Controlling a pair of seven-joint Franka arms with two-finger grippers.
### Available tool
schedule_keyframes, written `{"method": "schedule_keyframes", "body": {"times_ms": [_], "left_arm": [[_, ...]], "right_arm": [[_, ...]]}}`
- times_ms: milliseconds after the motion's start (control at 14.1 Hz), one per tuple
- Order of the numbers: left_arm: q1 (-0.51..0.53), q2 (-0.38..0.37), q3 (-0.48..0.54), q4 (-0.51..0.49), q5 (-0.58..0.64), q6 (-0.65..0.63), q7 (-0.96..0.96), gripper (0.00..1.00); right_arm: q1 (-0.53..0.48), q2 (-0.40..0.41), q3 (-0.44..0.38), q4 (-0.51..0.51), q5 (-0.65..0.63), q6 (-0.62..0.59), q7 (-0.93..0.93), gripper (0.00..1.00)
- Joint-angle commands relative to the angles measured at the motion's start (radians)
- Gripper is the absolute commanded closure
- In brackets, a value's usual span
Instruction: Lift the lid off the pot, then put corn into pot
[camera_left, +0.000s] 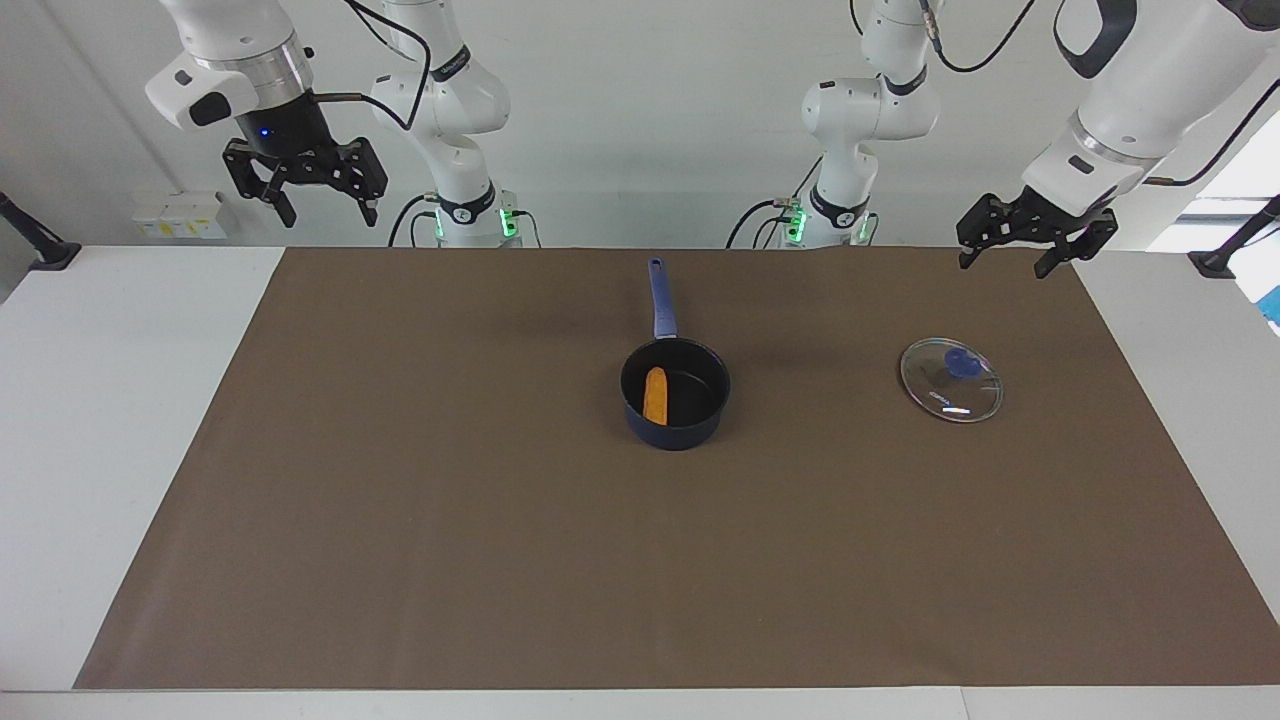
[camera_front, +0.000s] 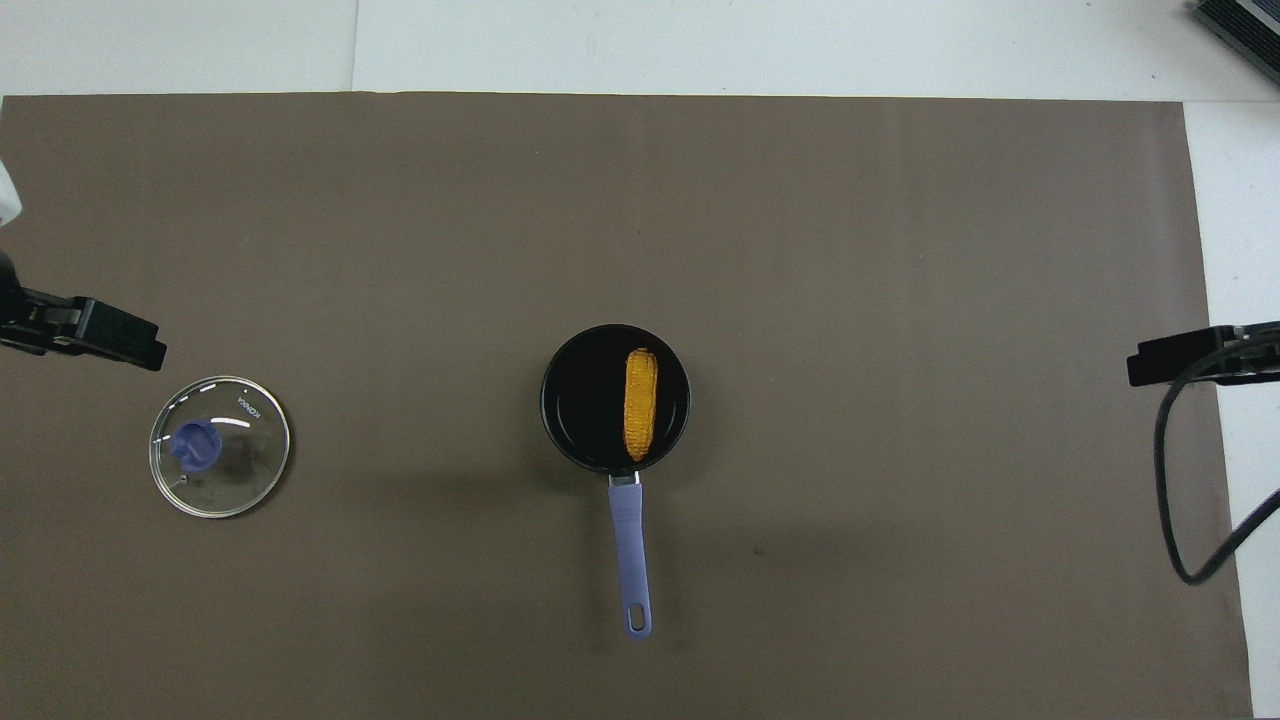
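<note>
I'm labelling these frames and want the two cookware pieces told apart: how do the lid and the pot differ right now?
The lid is a flat clear glass disc with a blue knob; the pot is a deep dark blue pan, black inside, with a long handle pointing toward the robots. The lid lies bare toward the left arm's end of the table; the pot stands mid-table holding the corn. Both are round, rest on the brown mat, and are untouched by either gripper.

One pot (camera_left: 675, 395), one corn (camera_left: 655, 395) cob and one glass lid (camera_left: 951, 380) sit on one brown mat (camera_left: 450, 520) atop a single counter (camera_left: 120, 400), flanked by two end effectors: left (camera_left: 1020, 250), right (camera_left: 322, 205).
</note>
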Motion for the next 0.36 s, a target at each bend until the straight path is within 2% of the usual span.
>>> {"method": "schedule_keyframes", "body": {"times_ms": [0,284], "left_arm": [[-0.016,-0.006,0.007,0.001,0.02,-0.001,0.004,0.0],[-0.016,-0.01,0.007,-0.005,0.02,-0.001,0.004,0.0]], "right_arm": [[-0.01,-0.03,0.001,-0.034,-0.001,0.006,-0.029,0.0],[-0.01,-0.03,0.003,-0.034,-0.001,0.005,-0.026,0.0]]}}
